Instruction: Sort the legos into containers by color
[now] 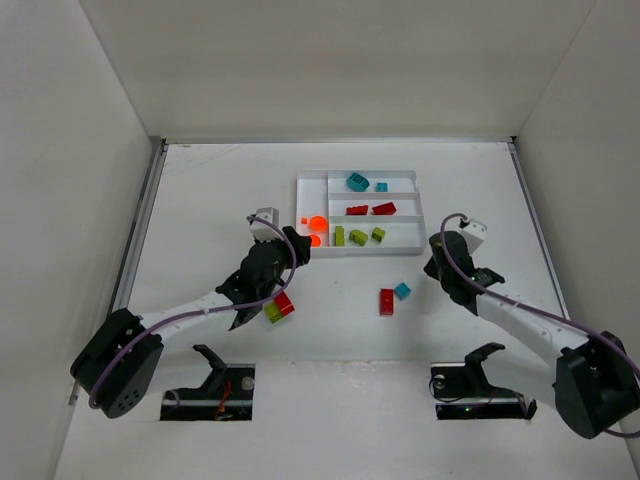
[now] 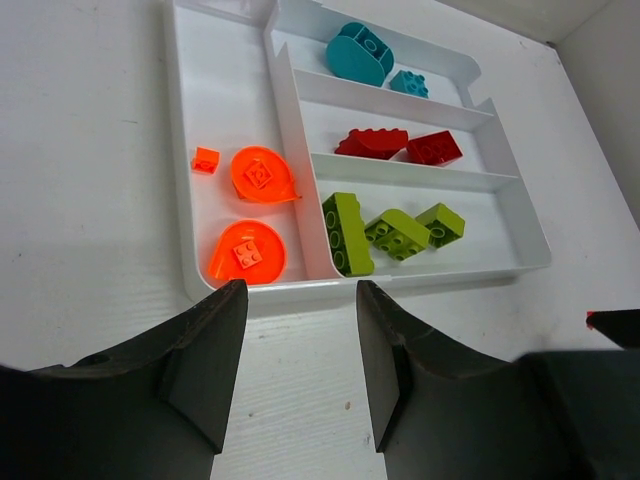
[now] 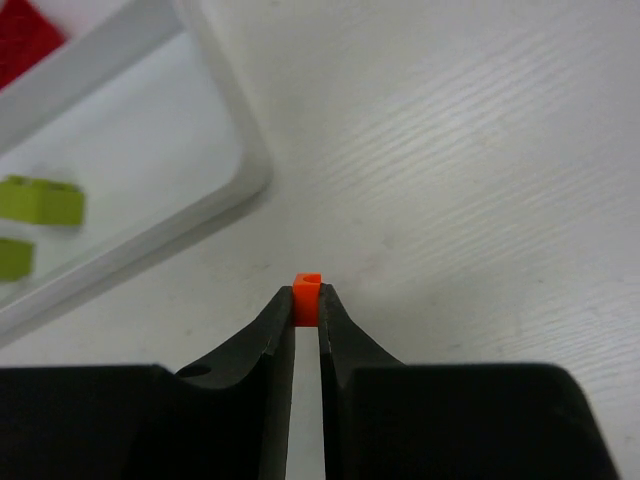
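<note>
My right pincer (image 3: 308, 308) is clamped on a tiny orange lego (image 3: 308, 288), just beside the white tray (image 3: 240, 150). I can't tell whether it's touching the table (image 3: 450, 150). My left pincer (image 2: 298, 340) stands apart, empty, facing the tray's near rim.

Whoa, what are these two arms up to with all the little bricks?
Two robot arms are sorting legos by color into a white tray. Teal, red, green and orange ones already lie in separate sections. The right gripper is shut on a tiny orange piece beside the tray. The left gripper is open and empty, facing the tray. A red brick and a few others wait loose on the table.
</note>
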